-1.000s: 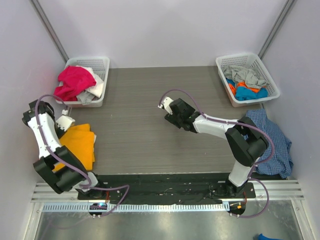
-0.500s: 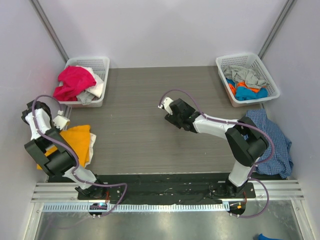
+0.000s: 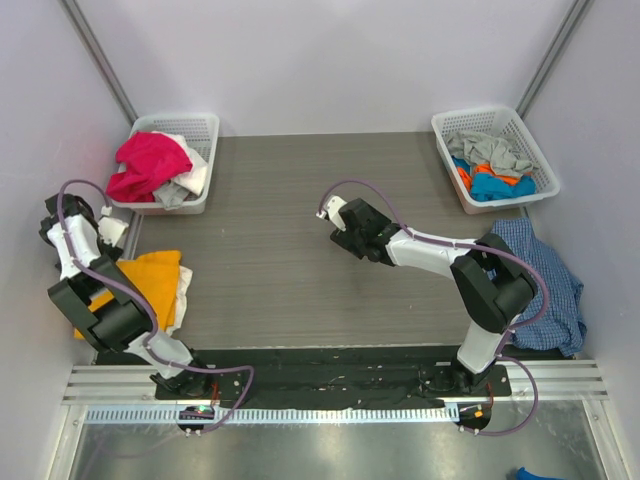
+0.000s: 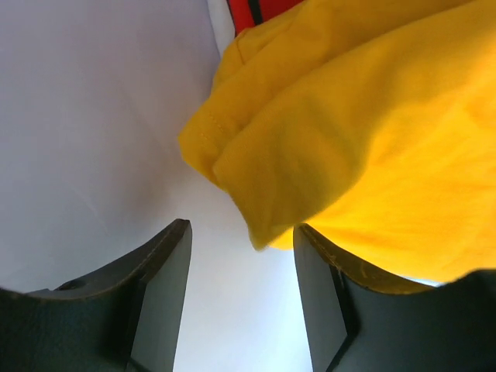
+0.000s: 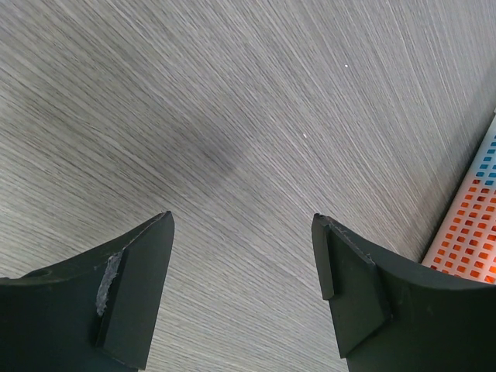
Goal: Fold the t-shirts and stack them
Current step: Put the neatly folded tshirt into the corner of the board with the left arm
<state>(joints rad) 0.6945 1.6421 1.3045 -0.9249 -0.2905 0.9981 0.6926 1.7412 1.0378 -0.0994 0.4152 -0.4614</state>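
A folded orange-yellow t-shirt (image 3: 150, 285) lies at the table's left edge with a white cloth (image 3: 183, 287) showing under its right side. My left gripper (image 3: 115, 232) hangs over its left edge by the left wall. In the left wrist view the left gripper (image 4: 240, 229) is open, and a corner of the yellow t-shirt (image 4: 349, 132) hangs just beyond the fingertips with nothing between them. A strip of red cloth (image 4: 260, 9) shows at the top. My right gripper (image 3: 340, 235) stands open over bare table mid-scene; the right gripper (image 5: 242, 219) holds nothing.
A white basket (image 3: 190, 122) at the back left holds a red garment (image 3: 150, 165) and pale clothes. Another basket (image 3: 478, 115) at the back right holds grey, blue and orange clothes. A blue checked shirt (image 3: 548, 285) lies at the right edge. White walls stand on both sides.
My left gripper has opened and let go of the orange-yellow t-shirt, and the arm has drawn back toward the left wall. The right arm has not moved.
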